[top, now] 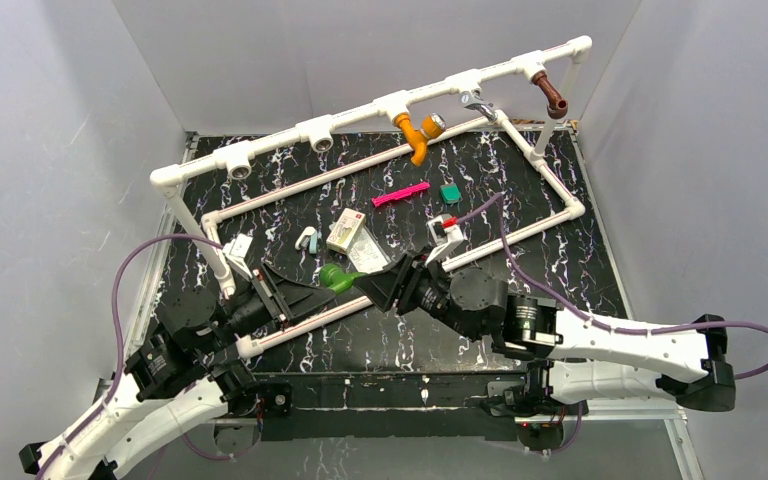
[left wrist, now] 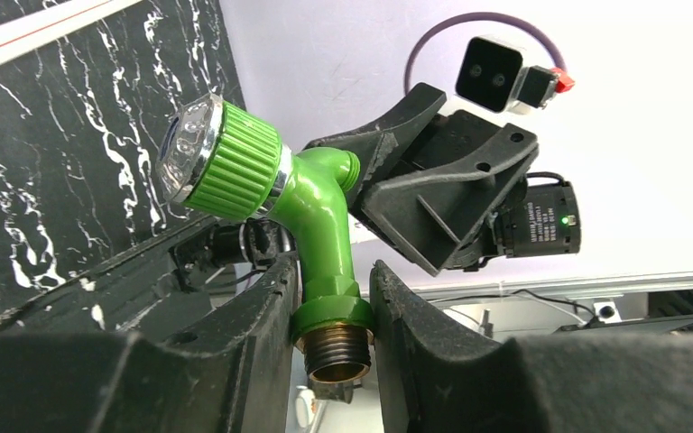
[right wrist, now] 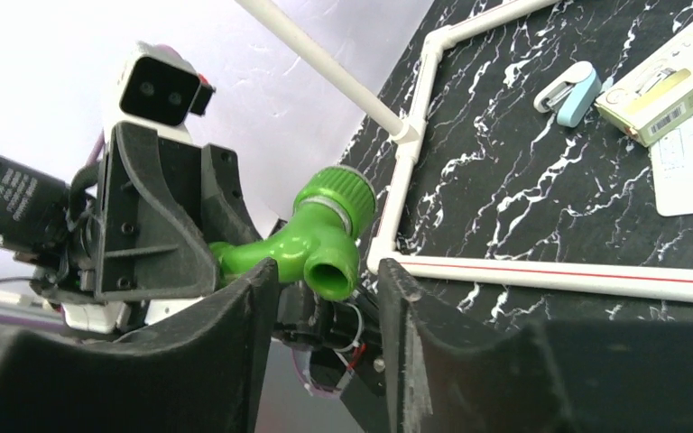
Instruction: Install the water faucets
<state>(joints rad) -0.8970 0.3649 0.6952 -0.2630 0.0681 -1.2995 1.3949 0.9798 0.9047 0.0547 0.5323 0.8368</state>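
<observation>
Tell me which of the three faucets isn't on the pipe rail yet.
The green faucet: it's clamped in the left gripper, while the orange faucet and brown faucet already hang from the white pipe rail.

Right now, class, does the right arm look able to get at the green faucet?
Probably yes. The spout of the green faucet sits between the open fingers of the right gripper. The left gripper clamps only the threaded end, so the spout end is free.
</observation>
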